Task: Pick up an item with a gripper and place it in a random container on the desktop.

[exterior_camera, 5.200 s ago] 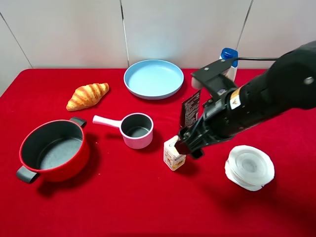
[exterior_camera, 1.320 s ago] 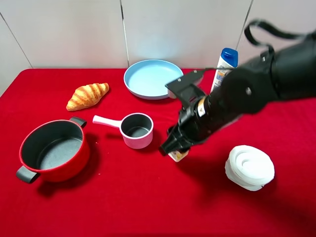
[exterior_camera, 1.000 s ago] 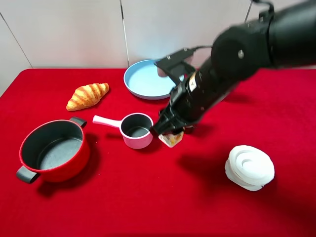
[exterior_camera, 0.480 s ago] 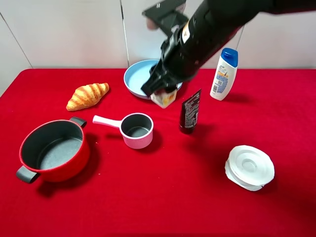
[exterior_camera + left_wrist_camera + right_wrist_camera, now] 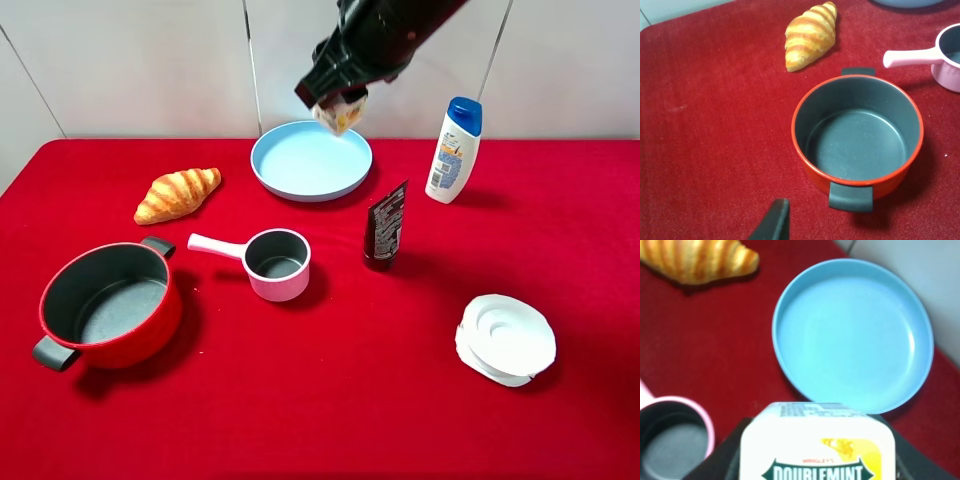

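red cloth desktop from up high has croissant, red pot, pink saucepan, black tube and shampoo bottle around the blue dish, right gripper up over its far rim clamped on the carton; left wrist shows only one left gripper tip near the pot, jaws can't tell; right wrist, carton squeezed between both jaws above the dish.

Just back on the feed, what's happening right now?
The right gripper has the small white carton clamped in its jaws, lifted clear of the red cloth and up by the light blue plate. The plate is empty; the carton isn't released yet. Whether it hangs squarely over the plate is hard to tell.
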Robot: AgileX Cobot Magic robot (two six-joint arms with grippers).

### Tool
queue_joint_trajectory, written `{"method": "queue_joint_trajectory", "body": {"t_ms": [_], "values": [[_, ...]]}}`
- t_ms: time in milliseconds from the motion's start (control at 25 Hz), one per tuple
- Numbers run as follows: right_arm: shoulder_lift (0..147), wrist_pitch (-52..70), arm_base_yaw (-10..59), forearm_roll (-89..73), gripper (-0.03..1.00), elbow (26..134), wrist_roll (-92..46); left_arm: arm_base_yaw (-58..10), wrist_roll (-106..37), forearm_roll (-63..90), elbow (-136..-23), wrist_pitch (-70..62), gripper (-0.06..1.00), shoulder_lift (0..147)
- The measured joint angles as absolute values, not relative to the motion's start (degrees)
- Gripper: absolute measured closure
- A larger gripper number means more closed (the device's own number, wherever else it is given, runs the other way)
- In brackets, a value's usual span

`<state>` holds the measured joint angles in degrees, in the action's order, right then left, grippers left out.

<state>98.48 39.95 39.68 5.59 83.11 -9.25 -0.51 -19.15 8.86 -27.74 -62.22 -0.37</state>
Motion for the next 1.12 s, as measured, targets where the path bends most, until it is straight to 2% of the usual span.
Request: {"method": "queue_joint_trajectory", "body": {"t_ms": [680, 1120], "values": [[116.25, 42.81, 31.34, 2.84, 0.63, 105.73, -16.06, -0.51, -19.2, 8.86, -27.74, -62.22, -0.05, -0.37], [128.48, 42.88, 29.65, -3.22, 0.63, 115.86, -20.7, -0.51, -19.2, 8.86, -27.74, -62.22, -0.05, -0.37]]}}
